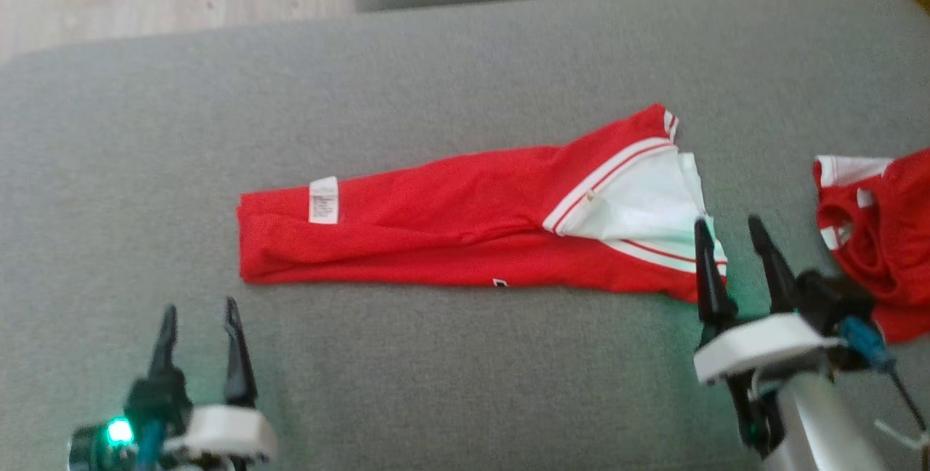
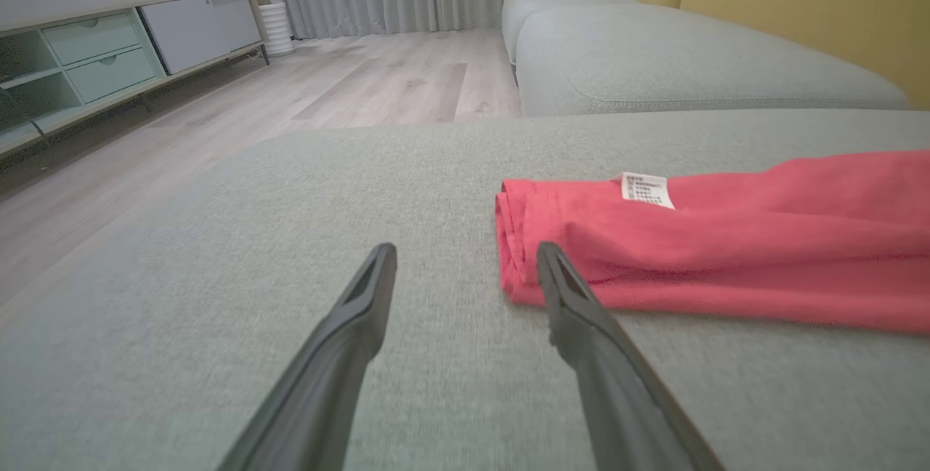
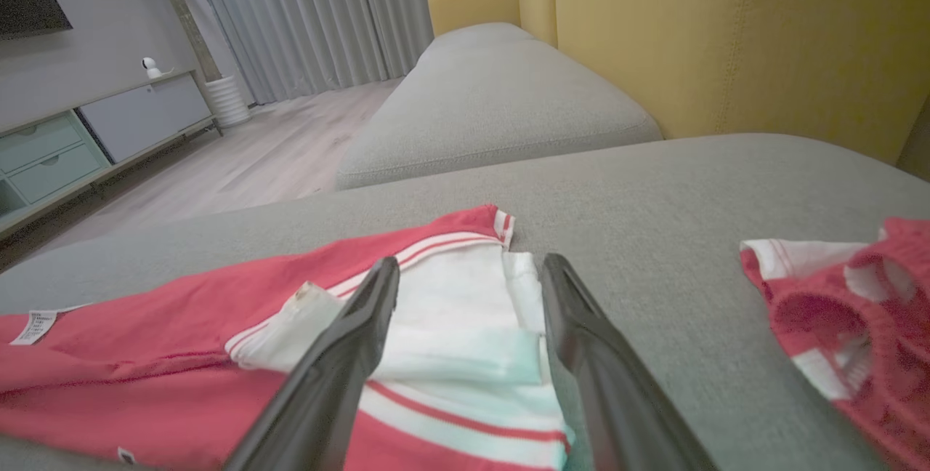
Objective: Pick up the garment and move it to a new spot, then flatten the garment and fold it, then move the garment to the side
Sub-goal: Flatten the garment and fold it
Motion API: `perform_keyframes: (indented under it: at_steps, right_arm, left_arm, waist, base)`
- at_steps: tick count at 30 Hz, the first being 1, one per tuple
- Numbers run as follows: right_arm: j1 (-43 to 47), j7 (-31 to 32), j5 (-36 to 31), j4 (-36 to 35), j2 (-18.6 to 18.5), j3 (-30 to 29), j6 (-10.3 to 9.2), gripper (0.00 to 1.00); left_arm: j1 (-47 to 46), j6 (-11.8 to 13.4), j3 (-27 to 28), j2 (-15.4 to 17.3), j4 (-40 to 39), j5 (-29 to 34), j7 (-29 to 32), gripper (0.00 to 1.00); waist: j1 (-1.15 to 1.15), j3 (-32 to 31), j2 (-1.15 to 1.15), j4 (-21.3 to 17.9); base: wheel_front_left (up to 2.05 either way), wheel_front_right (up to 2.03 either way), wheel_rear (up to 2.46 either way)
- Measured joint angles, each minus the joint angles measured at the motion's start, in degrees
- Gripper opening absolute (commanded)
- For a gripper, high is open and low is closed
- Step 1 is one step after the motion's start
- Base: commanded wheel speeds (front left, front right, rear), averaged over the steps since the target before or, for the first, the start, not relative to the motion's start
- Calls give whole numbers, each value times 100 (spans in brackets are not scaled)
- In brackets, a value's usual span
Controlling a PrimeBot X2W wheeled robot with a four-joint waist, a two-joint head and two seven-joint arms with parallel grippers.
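Observation:
A red garment [image 1: 450,224] with white striped trim lies folded into a long narrow band across the grey sofa cushion [image 1: 436,78]. Its white care label [image 1: 323,200] faces up near the left end. My left gripper [image 1: 200,310] stands open just below and left of that end, with nothing between its fingers; in the left wrist view the left gripper [image 2: 465,256] sits right beside the garment's folded edge [image 2: 508,238]. My right gripper [image 1: 730,230] is open at the white collar end [image 3: 450,311], with its fingertips over the fabric's edge.
A second red and white garment [image 1: 879,238] lies crumpled at the right edge of the cushion. Another grey cushion [image 3: 494,100] and a yellow sofa back [image 3: 726,35] stand beyond. Wooden floor [image 2: 349,86] and a low cabinet [image 2: 109,57] lie off to the left.

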Motion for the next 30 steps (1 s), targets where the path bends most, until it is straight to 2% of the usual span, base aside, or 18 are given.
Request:
perform_keyframes:
  at_steps: [9,14,23,29,30]
  right_arm:
    - [461,0,55,267,51,23,0,100]
    - [375,0,23,448,60,-27,0,100]
    - [-1313,18,-820,1913,64,-816,0,100]
    - [-1565,186,-1050,2904,58,-1470,0,100]
    - [-1565,186,-1050,2904,58,-1470,0,100]
  left_arm:
    - [822,107,-375,-1,-170,-13,1,100]
    - [860,132,-573,3,-177,-88,1,100]
    - [392,71,-838,1,-107,-302,1,100]
    - [211,77,-977,-2,54,-412,1,100]
    - [211,77,-977,-2,54,-412,1,100]
  waist:
    - [0,-509,0,236]
    - [0,-436,0,345]
    - [2,98,0,480]
    - [2,345,0,648]
    - [2,345,0,648]
  base:
    - [0,0,0]
    - [0,0,0]
    - [0,0,0]
    - [0,0,0]
    - [0,0,0]
